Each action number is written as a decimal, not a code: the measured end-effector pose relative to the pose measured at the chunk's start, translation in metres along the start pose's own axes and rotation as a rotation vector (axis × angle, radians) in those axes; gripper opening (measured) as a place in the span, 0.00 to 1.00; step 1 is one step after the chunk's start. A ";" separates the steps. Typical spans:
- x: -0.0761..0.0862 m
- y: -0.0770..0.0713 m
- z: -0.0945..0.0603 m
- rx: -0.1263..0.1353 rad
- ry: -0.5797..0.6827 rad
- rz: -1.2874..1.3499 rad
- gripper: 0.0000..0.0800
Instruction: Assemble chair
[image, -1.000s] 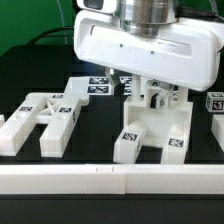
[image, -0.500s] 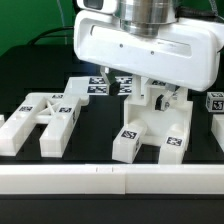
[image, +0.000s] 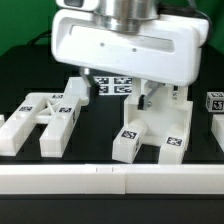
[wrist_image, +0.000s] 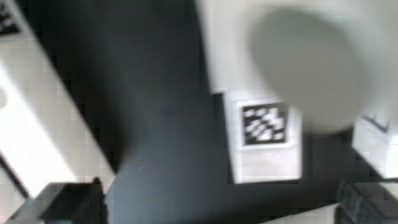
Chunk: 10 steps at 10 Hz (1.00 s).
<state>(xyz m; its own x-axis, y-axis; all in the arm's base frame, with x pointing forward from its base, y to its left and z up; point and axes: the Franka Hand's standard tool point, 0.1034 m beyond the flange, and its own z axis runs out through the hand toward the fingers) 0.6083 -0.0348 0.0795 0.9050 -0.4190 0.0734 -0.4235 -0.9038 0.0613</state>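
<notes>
The white hand of my gripper (image: 143, 97) hangs low over the middle of the black table. A chunky white chair piece (image: 152, 126) with two tagged prongs stands just under it, to the exterior view's right. In the wrist view, my gripper (wrist_image: 217, 210) is open, its dark fingertips (wrist_image: 68, 205) far apart with only black table between them. A white tagged bar (wrist_image: 267, 145) of that piece lies just ahead of them. An H-shaped white chair piece (image: 45, 118) lies at the exterior view's left. The hand hides most of the fingers in the exterior view.
The marker board (image: 112, 84) lies flat behind the hand. Another tagged white part (image: 215, 101) shows at the exterior view's right edge. A low white rail (image: 110, 180) runs along the front of the table.
The hand has shifted toward the exterior view's left, away from the two-pronged piece. The chair pieces have not moved.
</notes>
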 end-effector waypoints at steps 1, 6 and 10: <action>0.001 0.001 0.001 -0.002 0.000 0.023 0.81; 0.003 0.036 -0.002 0.014 0.063 -0.150 0.81; 0.009 0.083 0.006 0.025 0.057 -0.182 0.81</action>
<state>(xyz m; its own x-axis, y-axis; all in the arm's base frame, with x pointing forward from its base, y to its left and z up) 0.5819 -0.1143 0.0795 0.9625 -0.2432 0.1201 -0.2510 -0.9665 0.0544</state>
